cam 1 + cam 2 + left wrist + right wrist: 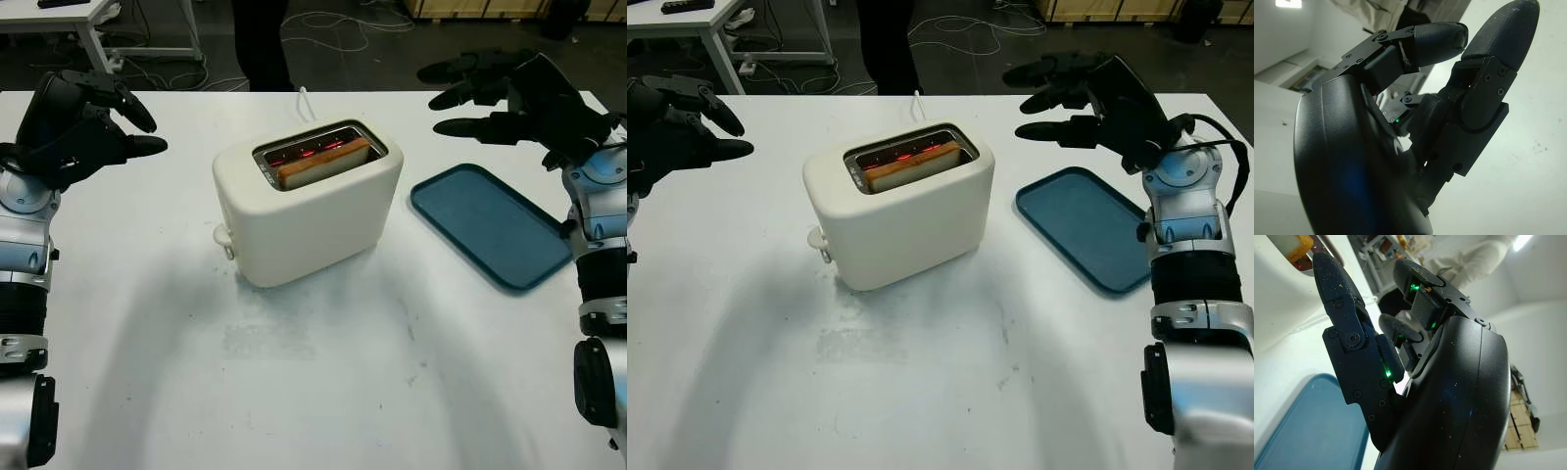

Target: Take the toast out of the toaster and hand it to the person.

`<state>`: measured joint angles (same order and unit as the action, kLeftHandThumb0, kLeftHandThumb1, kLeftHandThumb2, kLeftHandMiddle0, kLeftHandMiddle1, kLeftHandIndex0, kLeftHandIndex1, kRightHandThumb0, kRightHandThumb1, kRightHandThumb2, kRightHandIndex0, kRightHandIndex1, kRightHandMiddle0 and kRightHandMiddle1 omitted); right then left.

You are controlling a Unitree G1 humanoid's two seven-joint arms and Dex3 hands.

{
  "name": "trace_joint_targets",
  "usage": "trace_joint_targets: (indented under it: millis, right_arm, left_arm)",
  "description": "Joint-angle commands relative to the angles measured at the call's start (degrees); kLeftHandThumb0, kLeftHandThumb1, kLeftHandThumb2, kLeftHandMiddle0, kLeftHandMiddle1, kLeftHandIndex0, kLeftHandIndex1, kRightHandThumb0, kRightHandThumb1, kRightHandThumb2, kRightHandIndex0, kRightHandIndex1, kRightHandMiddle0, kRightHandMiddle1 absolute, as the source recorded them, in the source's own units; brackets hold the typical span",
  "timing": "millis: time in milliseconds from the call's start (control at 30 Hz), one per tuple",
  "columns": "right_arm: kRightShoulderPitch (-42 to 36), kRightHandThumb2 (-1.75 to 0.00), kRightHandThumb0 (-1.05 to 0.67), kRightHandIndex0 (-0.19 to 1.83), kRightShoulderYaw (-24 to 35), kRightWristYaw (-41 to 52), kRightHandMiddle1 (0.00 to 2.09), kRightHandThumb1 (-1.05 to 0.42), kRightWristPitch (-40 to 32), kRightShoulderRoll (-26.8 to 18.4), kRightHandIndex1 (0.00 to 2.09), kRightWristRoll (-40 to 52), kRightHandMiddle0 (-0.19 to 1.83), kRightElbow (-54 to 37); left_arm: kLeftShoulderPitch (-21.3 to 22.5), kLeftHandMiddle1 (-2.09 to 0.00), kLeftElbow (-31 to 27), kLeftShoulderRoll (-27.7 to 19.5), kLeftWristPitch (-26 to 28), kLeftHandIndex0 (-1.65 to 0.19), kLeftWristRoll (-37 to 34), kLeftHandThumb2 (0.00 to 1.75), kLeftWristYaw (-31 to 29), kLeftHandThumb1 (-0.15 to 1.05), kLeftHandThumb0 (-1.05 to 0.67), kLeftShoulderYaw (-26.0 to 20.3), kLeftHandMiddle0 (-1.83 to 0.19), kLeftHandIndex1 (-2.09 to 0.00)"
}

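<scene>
Toast [323, 163] sits in the toaster [306, 211] at centre frame. Your right hand [509, 93], upper right, and left hand [83, 117], upper left, are both empty. Next, reach for the toast.

Toast [323, 163] mostly sunk in toaster [304, 211] — person [261, 39] cut off above legs.

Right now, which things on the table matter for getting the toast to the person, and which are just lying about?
For the job:
- toast, sitting in the slot
- toaster, mid-table
- right hand, open, raised beyond the tray
- left hand, nearly closed, raised left of the toaster
- person, standing beyond the table

Just lying about:
- blue tray, right of the toaster
</scene>
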<state>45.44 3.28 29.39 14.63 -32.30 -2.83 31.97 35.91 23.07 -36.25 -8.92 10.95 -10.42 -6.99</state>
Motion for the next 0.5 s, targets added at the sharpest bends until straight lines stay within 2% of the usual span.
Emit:
trace_joint_targets:
  millis: [0, 467]
  right_arm:
    - [-0.8, 0.00, -0.68, 0.67, 0.6, 0.0, 0.09, -0.79, -1.1, -0.1, 0.54, 1.2, 0.77, -1.1]
    - [-1.7, 0.00, -0.60, 0.68, 0.5, 0.2, 0.05, -0.77, -2.7, -0.5, 0.48, 1.9, 0.77, -3.5]
  left_arm:
    - [-0.6, -1.08, -0.3, -0.3, -0.5, -1.00, -0.3, 0.02, 0.2, 0.74, -1.05, -0.2, -1.12, -1.10]
    - [-0.4, -1.08, 0.1, -0.3, -0.5, -0.99, -0.2, 0.01, 0.3, 0.74, -1.05, -0.1, -1.12, -1.12]
